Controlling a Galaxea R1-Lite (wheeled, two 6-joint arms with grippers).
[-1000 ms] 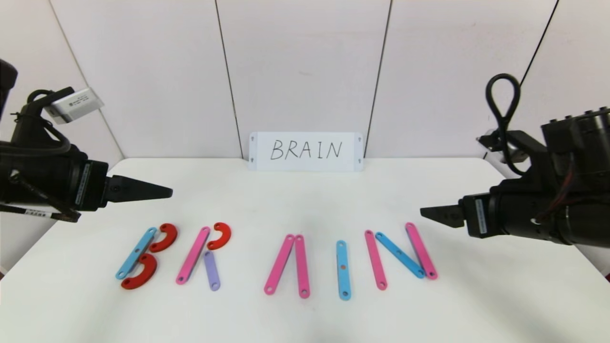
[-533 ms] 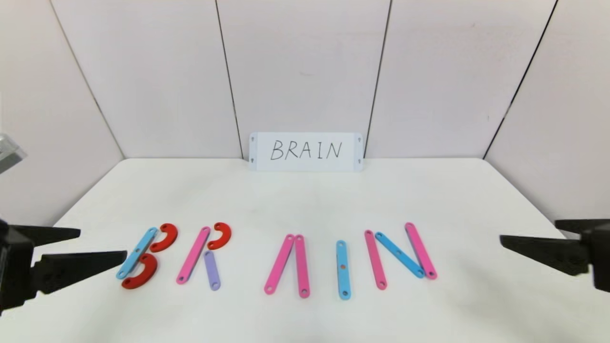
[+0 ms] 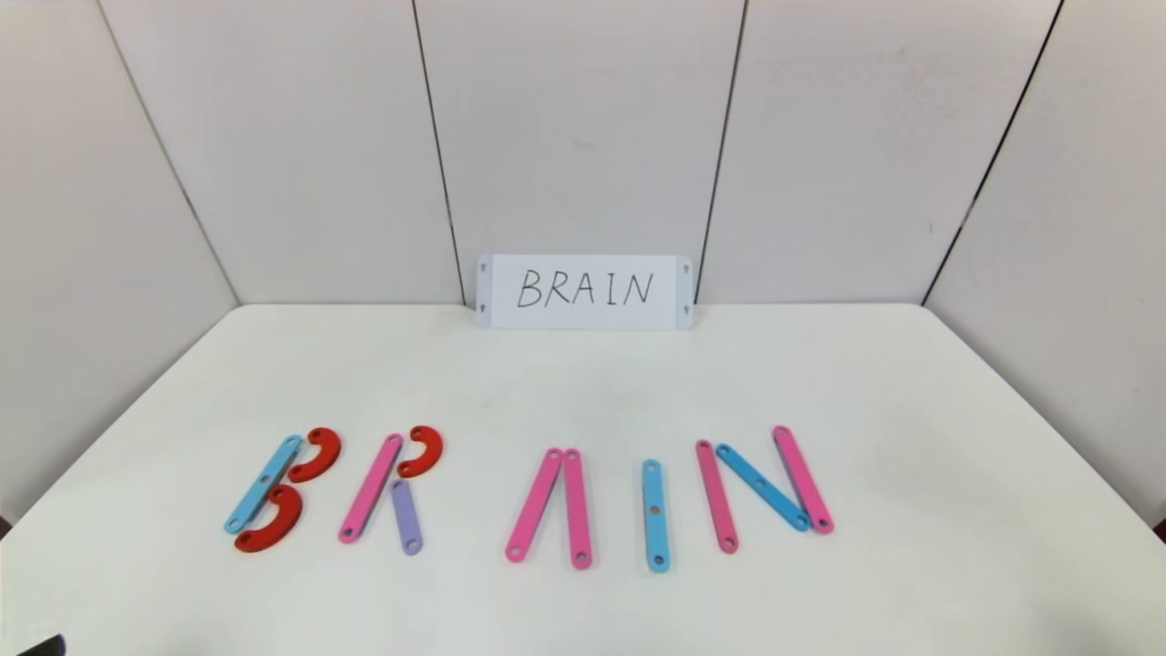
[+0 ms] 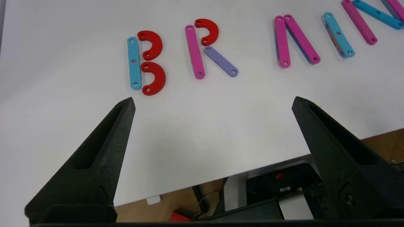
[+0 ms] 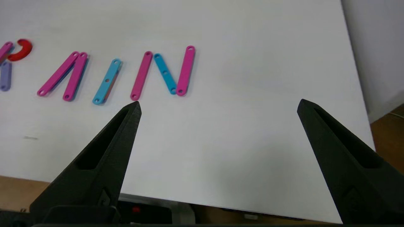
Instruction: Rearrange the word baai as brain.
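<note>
The plastic letters lie in a row near the table's front and read B R A I N. The B (image 3: 262, 484) is a blue strip with two red curves. The R (image 3: 370, 488) is a pink strip, a red curve and a purple strip. The A (image 3: 536, 504) is two pink strips with no crossbar. The I (image 3: 655, 515) is a blue strip. The N (image 3: 762, 486) is pink, blue, pink. My left gripper (image 4: 213, 104) hangs open and empty over the table's front edge, short of the B (image 4: 134, 63). My right gripper (image 5: 220, 105) is open and empty, short of the N (image 5: 164, 73).
A white card (image 3: 584, 291) with handwritten BRAIN stands against the back wall. The white table (image 3: 583, 383) has grey wall panels behind and at both sides. Its front edge (image 4: 189, 186) shows in the left wrist view, with floor and robot base below.
Both arms have pulled back, from above the table's sides to out of the head view. The letters have not moved.
</note>
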